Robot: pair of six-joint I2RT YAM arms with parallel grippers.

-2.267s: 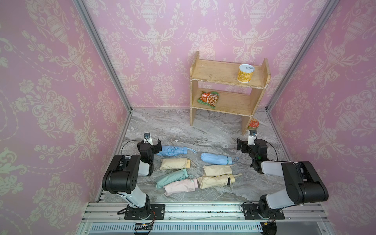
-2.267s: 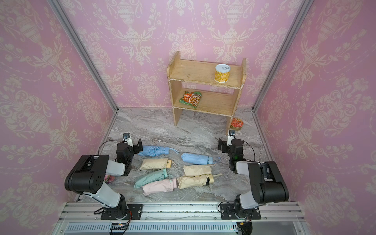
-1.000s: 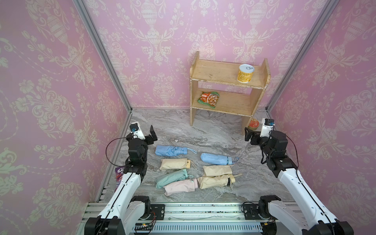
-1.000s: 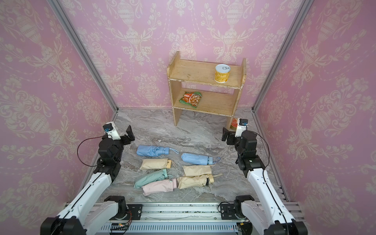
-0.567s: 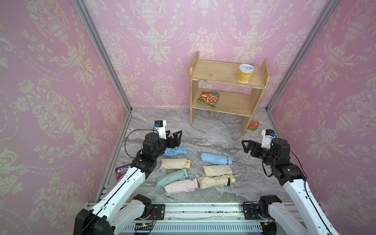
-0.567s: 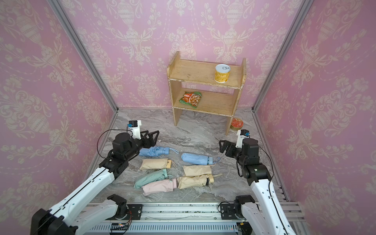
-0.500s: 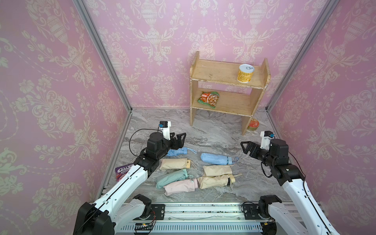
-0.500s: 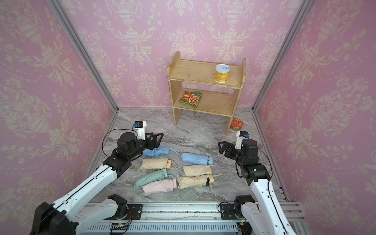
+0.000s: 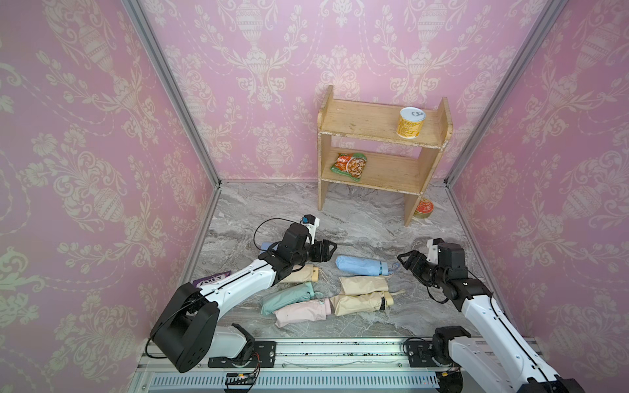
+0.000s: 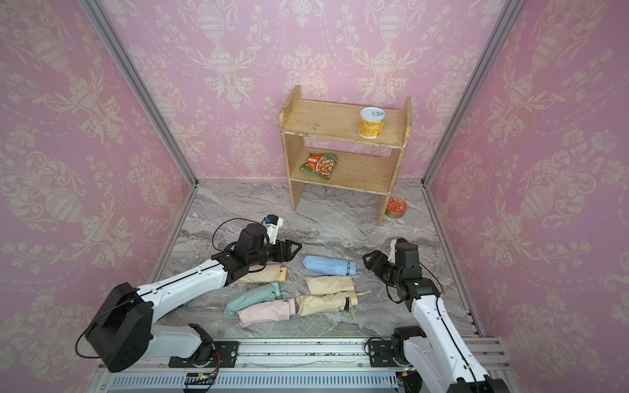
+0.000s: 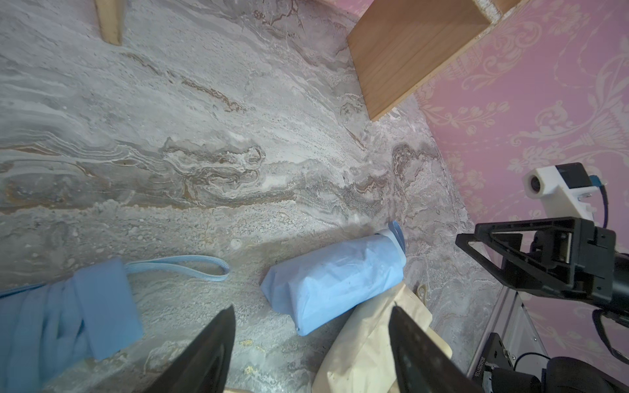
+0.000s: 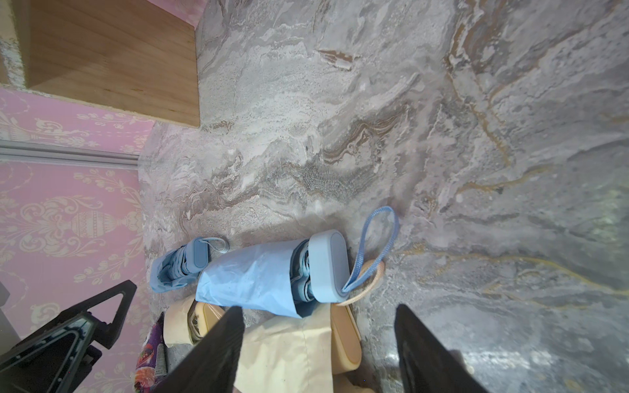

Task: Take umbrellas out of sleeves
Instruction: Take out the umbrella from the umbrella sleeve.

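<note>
Left gripper (image 9: pixel 327 251) open, empty, arm (image 9: pixel 238 285) hiding most of bare blue umbrella (image 9: pixel 265 245), right gripper (image 9: pixel 405 261) open, empty, by handle end of blue sleeve (image 9: pixel 357 265), purple bag (image 9: pixel 209 279) half-covered

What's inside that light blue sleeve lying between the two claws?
A blue umbrella: its handle and wrist loop poke out of the open end of the sleeve, with some pleats showing. The rest is hidden by the fabric.

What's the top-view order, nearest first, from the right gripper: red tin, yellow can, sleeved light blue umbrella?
1. Sleeved light blue umbrella, beside the right gripper.
2. Red tin, by the shelf leg.
3. Yellow can, on its top.
</note>
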